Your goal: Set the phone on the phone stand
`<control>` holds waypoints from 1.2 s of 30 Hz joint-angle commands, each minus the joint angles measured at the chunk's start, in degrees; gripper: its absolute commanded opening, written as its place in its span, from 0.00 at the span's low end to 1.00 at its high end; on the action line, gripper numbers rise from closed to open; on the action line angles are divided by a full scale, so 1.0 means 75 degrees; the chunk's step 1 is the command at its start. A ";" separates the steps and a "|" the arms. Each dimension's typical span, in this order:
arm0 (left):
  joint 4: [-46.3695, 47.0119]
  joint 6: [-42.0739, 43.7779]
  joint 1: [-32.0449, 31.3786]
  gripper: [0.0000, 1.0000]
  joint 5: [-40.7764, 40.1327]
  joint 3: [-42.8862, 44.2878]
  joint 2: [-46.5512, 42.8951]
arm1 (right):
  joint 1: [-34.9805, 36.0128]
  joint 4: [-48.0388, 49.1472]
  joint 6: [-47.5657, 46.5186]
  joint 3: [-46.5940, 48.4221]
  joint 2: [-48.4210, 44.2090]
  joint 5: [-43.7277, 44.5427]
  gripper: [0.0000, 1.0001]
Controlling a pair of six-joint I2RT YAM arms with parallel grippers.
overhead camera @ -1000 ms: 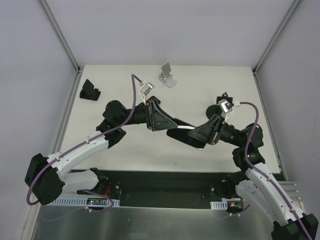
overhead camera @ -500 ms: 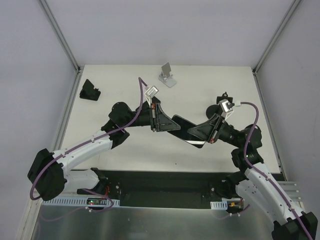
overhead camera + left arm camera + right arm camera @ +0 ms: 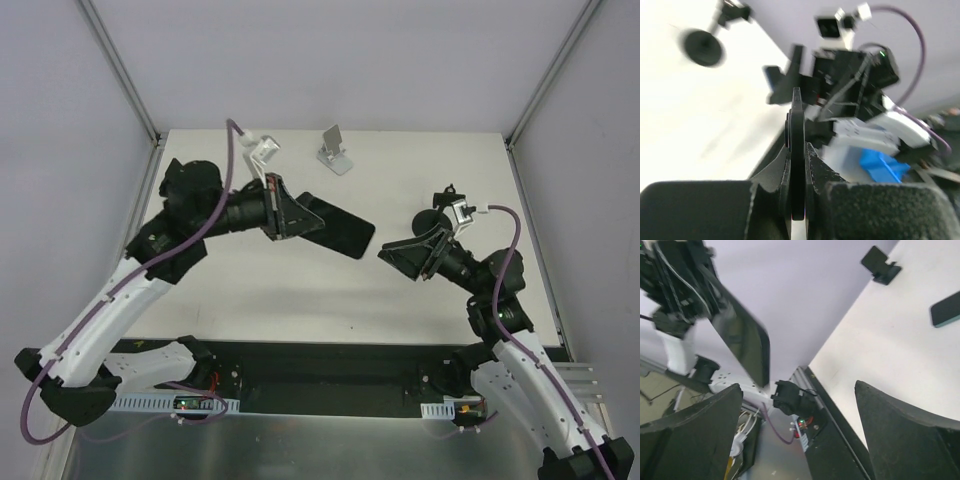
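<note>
The black phone (image 3: 340, 230) hangs in the air over the middle of the table, and my left gripper (image 3: 300, 215) is shut on its left end. In the left wrist view the phone (image 3: 798, 125) stands edge-on, pinched between the fingers of my left gripper (image 3: 797, 150). My right gripper (image 3: 395, 252) is a short way right of the phone, open and holding nothing. From my right gripper (image 3: 797, 387) the phone (image 3: 742, 332) shows tilted at the upper left. The silver phone stand (image 3: 335, 150) sits at the back centre, empty.
A black stand (image 3: 180, 182) sits at the table's left edge, also in the right wrist view as the black stand (image 3: 880, 262). A black round-based holder (image 3: 440, 212) stands behind the right gripper. A dark flat item with a teal edge (image 3: 946, 309) lies on the table.
The left gripper shut on the phone and carried it up and to the left. The right gripper opened and let the phone go, staying near its place.
</note>
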 commanded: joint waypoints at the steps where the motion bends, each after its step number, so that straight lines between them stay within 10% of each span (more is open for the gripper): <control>1: -0.3638 0.1932 0.0951 0.00 -0.0922 0.1790 -0.0046 | -0.0401 -0.1230 -0.0739 -0.0116 -0.0562 0.0373 0.97; 13: -0.5282 0.5144 0.4795 0.00 -0.2913 0.3586 0.2318 | -0.0461 -0.1884 -0.0761 -0.0224 -0.0540 -0.0460 0.93; 26: -0.5329 0.7558 0.6004 0.00 -0.3653 0.6316 0.5931 | -0.0461 -0.2753 -0.1066 0.0269 -0.0599 -0.0893 0.90; 36: -0.5610 0.8027 0.6730 0.00 -0.4356 0.7419 0.7138 | -0.0449 -0.6116 -0.4089 0.2097 0.0128 -0.0484 0.88</control>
